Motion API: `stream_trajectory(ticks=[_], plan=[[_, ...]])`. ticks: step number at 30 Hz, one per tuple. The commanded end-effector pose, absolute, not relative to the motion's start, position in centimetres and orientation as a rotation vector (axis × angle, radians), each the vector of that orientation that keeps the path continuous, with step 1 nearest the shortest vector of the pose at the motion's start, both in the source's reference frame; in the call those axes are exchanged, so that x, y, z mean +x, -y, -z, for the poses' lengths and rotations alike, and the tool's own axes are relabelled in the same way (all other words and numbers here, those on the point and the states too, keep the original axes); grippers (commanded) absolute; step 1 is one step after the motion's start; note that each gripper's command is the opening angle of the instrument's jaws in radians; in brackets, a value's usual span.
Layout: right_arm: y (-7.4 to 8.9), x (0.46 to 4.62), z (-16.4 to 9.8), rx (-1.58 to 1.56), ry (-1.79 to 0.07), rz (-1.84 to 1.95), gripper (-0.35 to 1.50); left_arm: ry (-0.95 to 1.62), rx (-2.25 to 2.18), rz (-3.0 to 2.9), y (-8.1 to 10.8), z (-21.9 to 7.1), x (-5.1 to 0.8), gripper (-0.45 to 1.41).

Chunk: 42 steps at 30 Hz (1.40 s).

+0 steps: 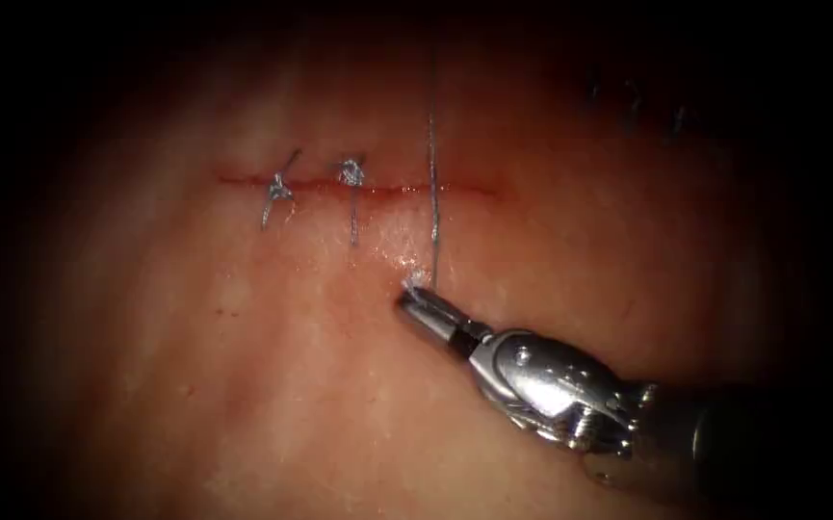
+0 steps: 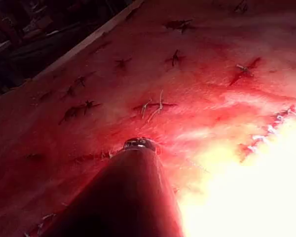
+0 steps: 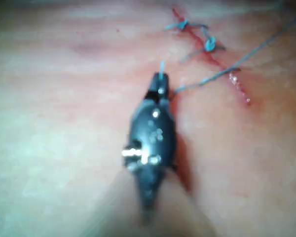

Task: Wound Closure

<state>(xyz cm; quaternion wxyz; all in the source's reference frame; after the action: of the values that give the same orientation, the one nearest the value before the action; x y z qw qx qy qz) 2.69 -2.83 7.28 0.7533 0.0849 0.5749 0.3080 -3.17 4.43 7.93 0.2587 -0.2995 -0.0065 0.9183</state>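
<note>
The cut [image 1: 397, 190] runs across the tissue [image 1: 243, 366]. My right tool [image 1: 414, 297] comes in from the lower right, its jaws shut on the thread [image 1: 432, 221] near its short end, just on the near side of the cut. From the jaws the thread rises straight over the cut and on into the dark far side. In the right wrist view the same tool [image 3: 160, 85] pinches the thread [image 3: 212, 78], which leads off across the cut [image 3: 239, 86]. The left wrist view has the left arm's shaft [image 2: 133, 197] over the tissue, with the tool's silver end just showing past it.
Two knotted stitches [image 1: 278, 188] [image 1: 351, 173] with short cut ends sit on the cut, left of the running thread. Several older stitched cuts [image 2: 155, 106] mark the tissue around the left shaft, and the tissue's edge [image 2: 84, 42] lies beyond them.
</note>
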Motion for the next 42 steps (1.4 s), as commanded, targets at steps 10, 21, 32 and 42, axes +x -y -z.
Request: stream_trajectory(ticks=[10, 21, 32, 42], plan=[[3.03, 2.74, -7.41, 0.21, -1.237, -0.642, -0.35, -0.001, -0.82, -2.487, -4.58, -8.09, -3.25, -0.45], [3.17, 2.8, -7.46, 0.257, -1.228, -0.617, -0.35, 0.0, -0.82, -2.483, -4.59, -8.09, -3.29, -0.45], [3.19, 2.9, -7.42, 0.289, -1.232, -0.603, -0.35, 0.031, -0.847, -2.486, -4.46, -7.99, -3.29, -0.45], [3.2, 3.03, -7.01, 0.412, -1.28, -0.517, -0.15, 0.137, -0.919, -2.463, -4.15, -7.34, -3.26, -0.45]])
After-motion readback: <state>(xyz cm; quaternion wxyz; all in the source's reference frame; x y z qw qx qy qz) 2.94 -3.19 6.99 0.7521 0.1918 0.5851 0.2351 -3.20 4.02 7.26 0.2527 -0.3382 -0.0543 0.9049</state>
